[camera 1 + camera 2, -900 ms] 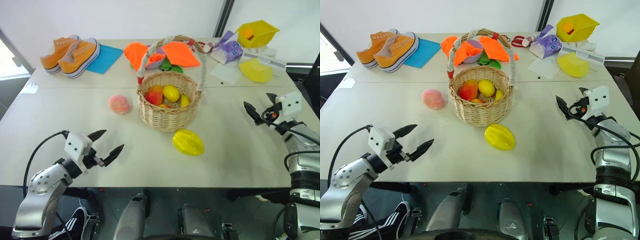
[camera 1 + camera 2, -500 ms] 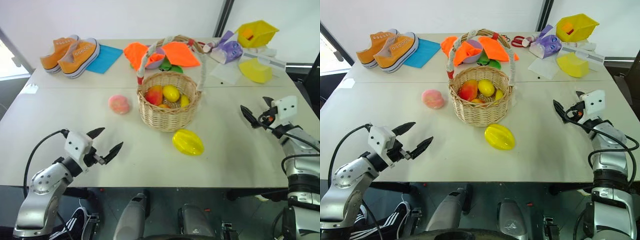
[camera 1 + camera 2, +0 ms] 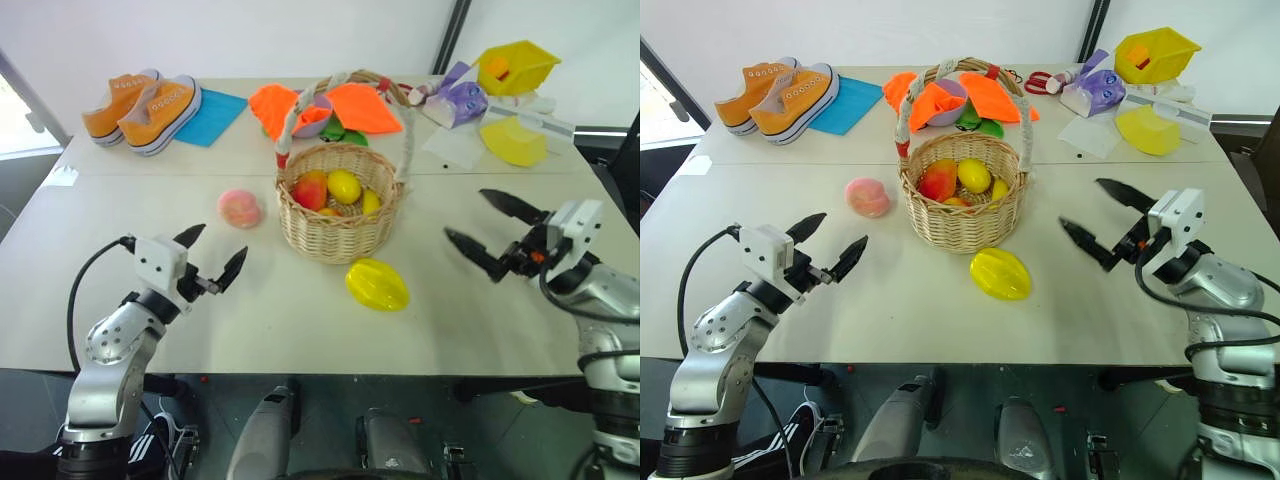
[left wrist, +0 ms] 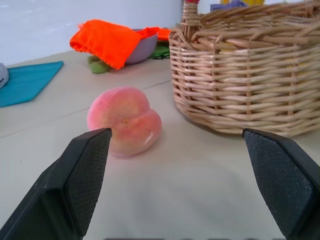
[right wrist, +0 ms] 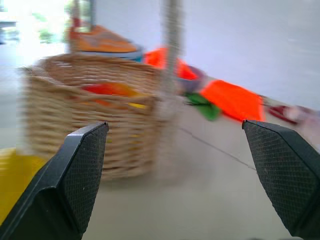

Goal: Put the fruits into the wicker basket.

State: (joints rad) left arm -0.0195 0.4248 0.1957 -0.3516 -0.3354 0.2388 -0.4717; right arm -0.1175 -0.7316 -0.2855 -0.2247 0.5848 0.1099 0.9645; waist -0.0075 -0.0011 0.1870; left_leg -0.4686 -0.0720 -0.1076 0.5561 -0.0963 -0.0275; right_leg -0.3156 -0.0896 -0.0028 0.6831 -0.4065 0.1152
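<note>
The wicker basket [image 3: 336,236] stands mid-table with several fruits inside. A pink-orange peach [image 3: 240,208] lies on the table just left of it. The yellow starfruit [image 3: 377,284] lies in front of it, slightly right. My left gripper [image 3: 224,240] is open and empty, a short way in front of the peach, and the left wrist view shows the peach [image 4: 125,127] between its fingers but farther off. My right gripper [image 3: 465,213] is open and empty, right of the basket and starfruit, pointing left toward them. In the right wrist view the basket [image 5: 90,117] is ahead and the starfruit [image 5: 12,177] is at the edge.
Along the back of the table are orange sneakers [image 3: 140,105], a blue mat [image 3: 212,116], orange cloth [image 3: 355,108] over a purple bowl [image 3: 316,118], a purple toy [image 3: 458,100] and two yellow plastic containers [image 3: 515,65] [image 3: 512,140]. The basket's tall handle [image 3: 405,130] arches above it.
My right gripper has swung left and now points toward the basket and starfruit. My left gripper has moved forward toward the peach. The fruits and basket have not moved.
</note>
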